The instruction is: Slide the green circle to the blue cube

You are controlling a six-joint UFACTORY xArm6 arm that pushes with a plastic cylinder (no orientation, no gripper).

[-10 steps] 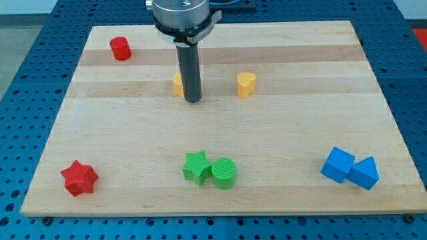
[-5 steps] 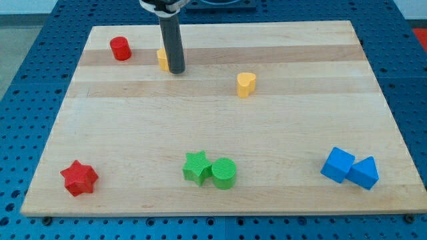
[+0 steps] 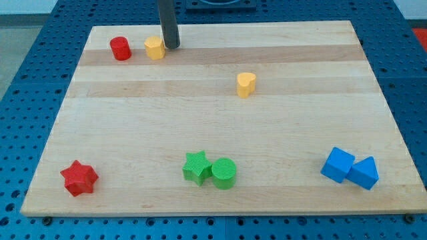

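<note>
The green circle (image 3: 224,173) lies near the view's bottom centre, touching a green star (image 3: 197,167) on its left. The blue cube (image 3: 337,165) sits at the bottom right, touching a blue triangular block (image 3: 364,173) on its right. My tip (image 3: 171,46) is at the view's top left, just right of a yellow block (image 3: 155,48) and far from the green circle.
A red cylinder (image 3: 121,48) stands left of the yellow block. A yellow heart (image 3: 246,85) sits above the board's centre. A red star (image 3: 79,177) lies at the bottom left. The wooden board (image 3: 373,100) rests on a blue perforated table.
My tip has moved toward the view's top and left, pushing the yellow block up to beside the red cylinder. The green and blue blocks have not moved.
</note>
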